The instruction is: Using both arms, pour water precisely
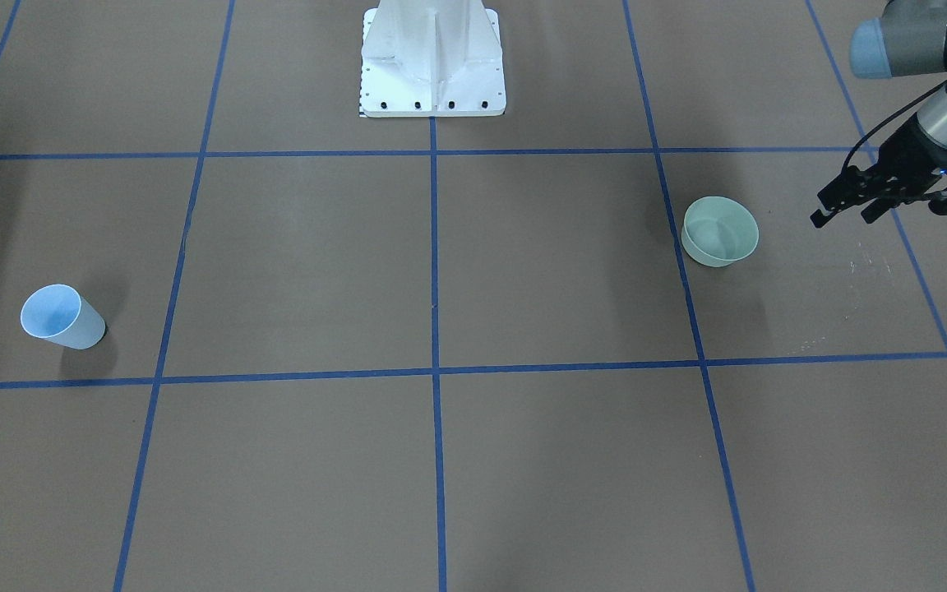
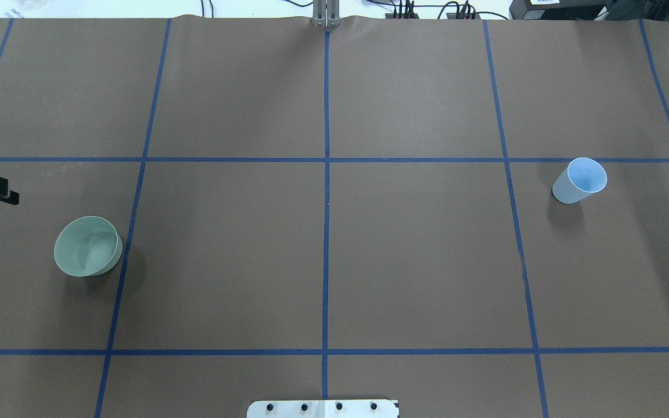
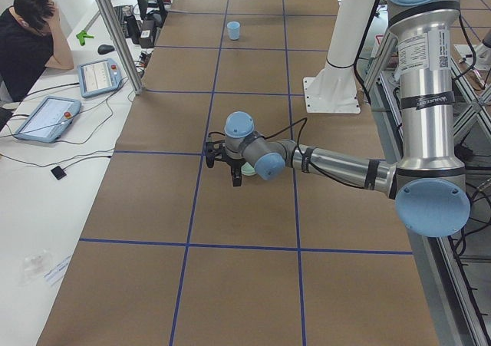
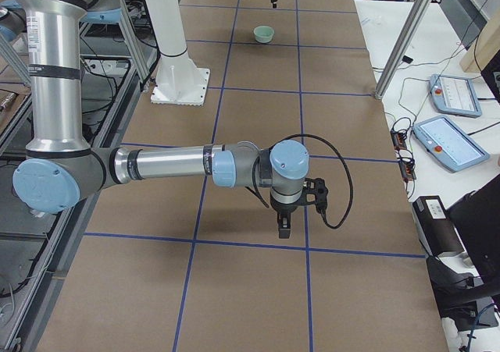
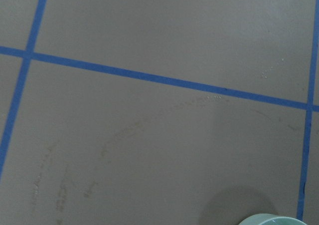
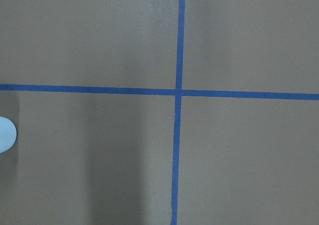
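Risks before either vessel is lifted

Nothing is held yet, so we judge every hazard to lie ahead.

At the far left, the left gripper [image 1: 843, 215] hovers above the table [image 2: 416, 255] with its fingers apart and nothing between them. It sits near the bowl [image 2: 87, 247] but clear of it. The bowl is wide, low and thin-walled. If one finger meets the rim first, we expect the bowl to skid across the brown paper rather than seat in the grasp. The left wrist view catches only a sliver of the rim at its bottom edge, so a close approach would be poorly watched.

In the middle stands the white pedestal [image 1: 432, 57]. The two vessels are well apart on either side of it. Both arms must bring them together, and a mistimed reach could make them collide.

On the right, the cup [image 2: 572, 188] stands upright. It is light and tapered, so a glancing touch could tip it and a hard squeeze could buckle its wall.

Water shows in none of the views. We cannot tell which vessel holds it or how full that vessel is, which makes the pouring tilt hard to judge. Any overshoot would soak the paper.

The right gripper [image 4: 285, 227] shows only in the side view, pointing down at the table. Its fingers are apart. The right wrist view shows just a pale blue edge of the cup.
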Available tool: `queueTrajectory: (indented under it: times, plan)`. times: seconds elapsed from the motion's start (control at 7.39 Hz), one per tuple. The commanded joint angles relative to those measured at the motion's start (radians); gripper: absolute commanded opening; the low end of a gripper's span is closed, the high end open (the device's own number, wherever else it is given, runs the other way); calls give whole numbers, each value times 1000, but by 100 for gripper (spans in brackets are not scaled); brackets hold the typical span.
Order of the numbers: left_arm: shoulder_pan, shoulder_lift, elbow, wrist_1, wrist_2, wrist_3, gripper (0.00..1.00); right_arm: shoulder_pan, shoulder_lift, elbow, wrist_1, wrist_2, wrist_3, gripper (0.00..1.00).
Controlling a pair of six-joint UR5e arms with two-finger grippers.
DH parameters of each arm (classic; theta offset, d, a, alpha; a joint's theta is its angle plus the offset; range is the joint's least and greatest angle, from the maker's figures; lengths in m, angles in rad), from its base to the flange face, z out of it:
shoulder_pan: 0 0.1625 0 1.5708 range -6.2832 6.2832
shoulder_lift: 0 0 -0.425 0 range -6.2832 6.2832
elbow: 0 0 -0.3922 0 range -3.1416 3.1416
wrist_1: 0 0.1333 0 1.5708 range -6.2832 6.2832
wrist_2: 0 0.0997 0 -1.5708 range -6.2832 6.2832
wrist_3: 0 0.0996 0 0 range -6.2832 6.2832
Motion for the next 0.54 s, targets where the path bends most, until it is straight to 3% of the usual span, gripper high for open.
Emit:
queueTrajectory:
  times: [0.0, 0.41]
  plan:
    - [90, 1, -14, -9, 5, -28, 100, 0, 2, -1, 0, 0, 0, 100]
    - [176, -1, -6, -9, 19, -63, 100, 0, 0, -4, -1, 0, -3, 100]
